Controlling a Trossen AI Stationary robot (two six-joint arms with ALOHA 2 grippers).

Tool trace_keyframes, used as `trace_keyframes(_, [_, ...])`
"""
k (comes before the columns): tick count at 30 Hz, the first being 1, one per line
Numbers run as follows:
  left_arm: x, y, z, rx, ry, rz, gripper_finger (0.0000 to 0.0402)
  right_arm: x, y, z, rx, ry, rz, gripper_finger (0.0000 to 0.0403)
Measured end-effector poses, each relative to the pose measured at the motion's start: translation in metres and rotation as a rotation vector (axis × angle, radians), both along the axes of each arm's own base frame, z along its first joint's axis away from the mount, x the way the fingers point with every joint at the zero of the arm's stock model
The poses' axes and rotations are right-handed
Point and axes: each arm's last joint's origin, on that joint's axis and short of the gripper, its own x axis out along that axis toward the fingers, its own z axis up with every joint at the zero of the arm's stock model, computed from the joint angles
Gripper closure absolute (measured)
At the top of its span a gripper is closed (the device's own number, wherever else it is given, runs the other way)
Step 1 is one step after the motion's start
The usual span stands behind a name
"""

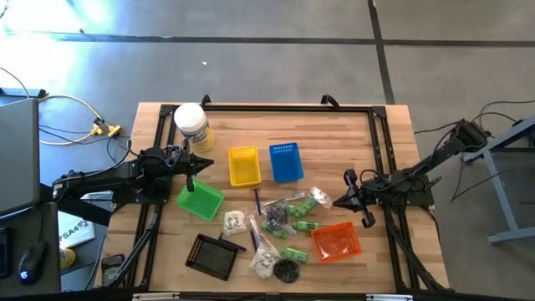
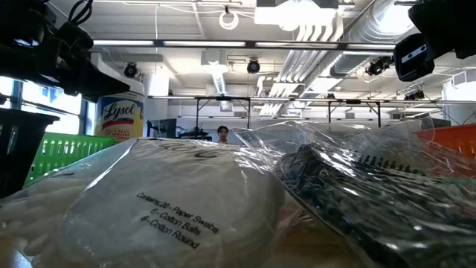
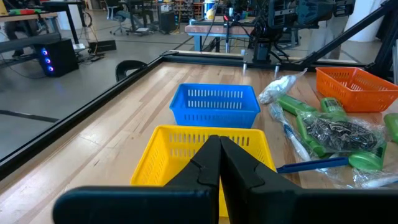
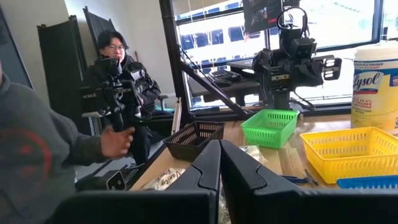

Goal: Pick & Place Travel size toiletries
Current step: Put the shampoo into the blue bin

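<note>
Above the green basket [image 1: 200,201], left gripper [image 1: 191,178] closed (empty); right gripper [image 1: 344,201] likewise.

Grey concrete floor [image 1: 267,50] surrounds the wooden table [image 1: 393,142], upper frame. Ceiling ducts [image 2: 327,30] and strip lights fill the low view's top. A seated person [image 4: 118,68] and windows [image 4: 217,37] occupy the right wrist view's upper half.

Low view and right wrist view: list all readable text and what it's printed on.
"Lysol": yellow label of the white jar, also readable in the right wrist view.
"Contains 20 Paper Swabs", "6 Cotton Balls", "Cotton Round": clear packet with white contents close to the low camera; the last count is too blurred to read for sure.
Smaller print on the jar label: too small to read.
High view: a white box off the table carries lettering, unreadable.
</note>
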Motion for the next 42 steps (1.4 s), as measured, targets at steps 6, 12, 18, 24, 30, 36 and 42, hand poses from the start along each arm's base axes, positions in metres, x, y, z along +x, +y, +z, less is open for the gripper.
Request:
trace_keyframes(6, [0.0,0.0,0.0,0.0,0.0,0.0,0.0402,0.0,0.0,0.001,-0.003,-0.008,-0.001,0.0399])
trace_keyframes(12, [0.0,0.0,0.0,0.0,-0.001,0.0,0.0402,0.0,0.0,0.003,0.008,-0.028,-0.002,0.0399])
trace_keyframes(18, [0.0,0.0,0.0,0.0,-0.001,0.0,0.0402,0.0,-0.001,0.003,0.011,-0.023,-0.041,0.0399])
trace_keyframes(24, [0.0,0.0,0.0,0.0,-0.001,0.0,0.0402,0.003,-0.004,0.011,-0.036,-0.069,-0.127,0.0399])
trace_keyframes(30, [0.0,0.0,0.0,0.001,-0.006,0.0,0.0402,0.033,-0.003,0.063,-0.109,0.107,-0.263,0.0399])
trace_keyframes(36, [0.0,0.0,0.01,-0.001,-0.123,0.01,0.0402,0.075,-0.007,0.102,-0.217,0.501,-0.392,0.0399])
trace_keyframes(42, [0.0,0.0,0.016,-0.038,-0.191,0.009,0.0402,0.119,-0.005,0.123,-0.258,0.863,-0.335,0.0399])
